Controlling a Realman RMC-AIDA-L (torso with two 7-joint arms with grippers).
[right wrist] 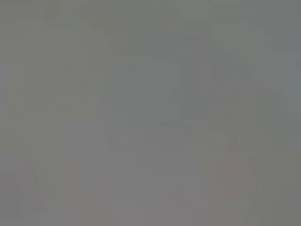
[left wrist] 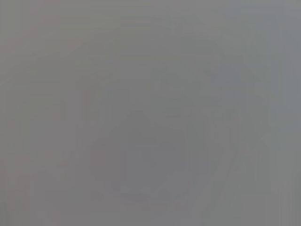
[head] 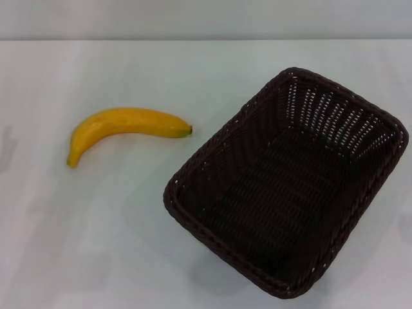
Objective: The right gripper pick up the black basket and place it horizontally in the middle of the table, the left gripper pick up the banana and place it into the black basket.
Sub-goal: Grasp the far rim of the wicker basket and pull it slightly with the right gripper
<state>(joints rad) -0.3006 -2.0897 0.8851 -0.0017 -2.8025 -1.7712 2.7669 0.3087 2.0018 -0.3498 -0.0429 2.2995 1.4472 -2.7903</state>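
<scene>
The black basket, a large dark woven wicker basket with a braided rim, stands on the white-grey table at the right, turned at a slant. It is empty. The banana, yellow, curved and unpeeled, lies on the table to the left of the basket, its dark tip pointing toward the basket, apart from it. Neither the left gripper nor the right gripper shows in the head view. Both wrist views show only plain grey, with nothing to make out.
The table's far edge runs across the top of the head view, with a pale wall behind it. Bare tabletop lies in front of the banana and between it and the basket.
</scene>
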